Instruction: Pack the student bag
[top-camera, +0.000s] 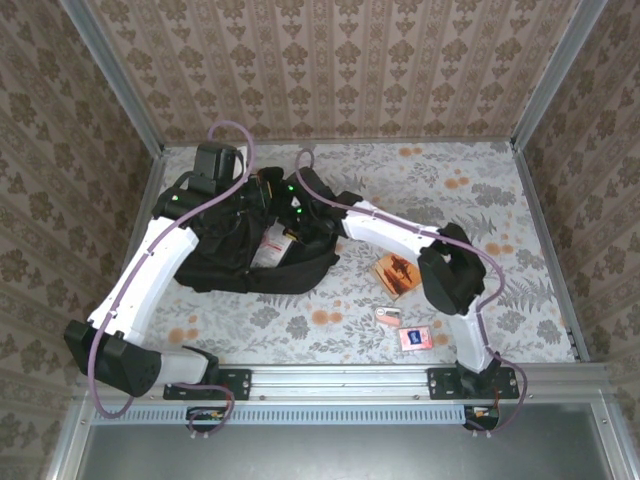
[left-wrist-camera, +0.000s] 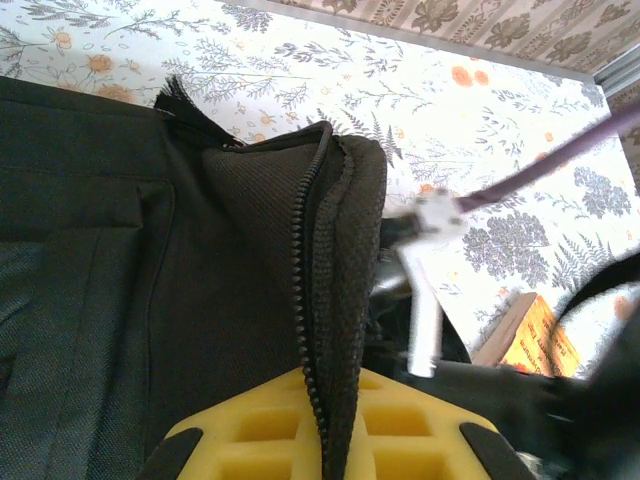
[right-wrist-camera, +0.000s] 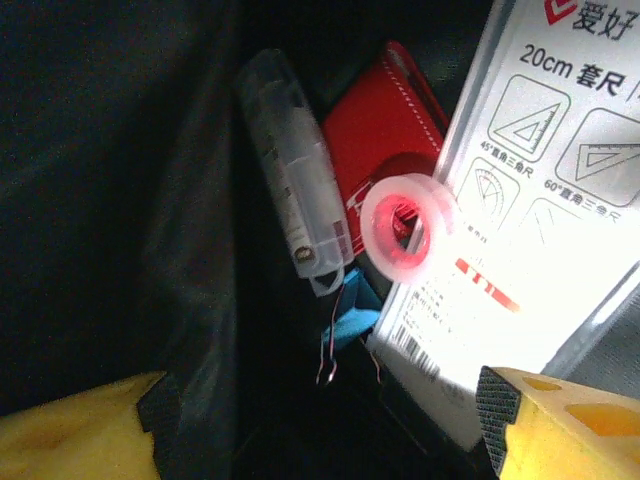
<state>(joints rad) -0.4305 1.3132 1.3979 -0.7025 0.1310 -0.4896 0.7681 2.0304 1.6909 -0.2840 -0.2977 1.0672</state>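
Two hands meet at the student bag (top-camera: 225, 255), which lies black and slumped on the left half of the floral tabletop (top-camera: 480, 190), toward its far side. Your left hand (left-wrist-camera: 327, 440) is closed on the bag's zippered rim. In the left wrist view the yellow pads (left-wrist-camera: 260, 425) sit pressed together, with the mesh strip and its zipper teeth (left-wrist-camera: 297, 250) pinched between them and running up away from the camera.

Your right hand (right-wrist-camera: 320, 425) is inside the bag's opening, its fingers (right-wrist-camera: 570, 420) spread wide with nothing between them. Beyond it, in the dark interior, you have a ruler set pack (right-wrist-camera: 540, 200) in clear plastic and a red case (right-wrist-camera: 385, 120) beside it. A clear plastic tube (right-wrist-camera: 290, 170) lies left of the red case, and a roll of clear tape (right-wrist-camera: 405, 230) rests across the edges of pack and case. A bit of blue (right-wrist-camera: 350, 322) shows lower down; you cannot tell what it is.

On the tabletop, right of the bag and apart from it, lie an orange-brown booklet (top-camera: 393, 273), a small pink item (top-camera: 388, 317) and a pink card (top-camera: 414, 338).
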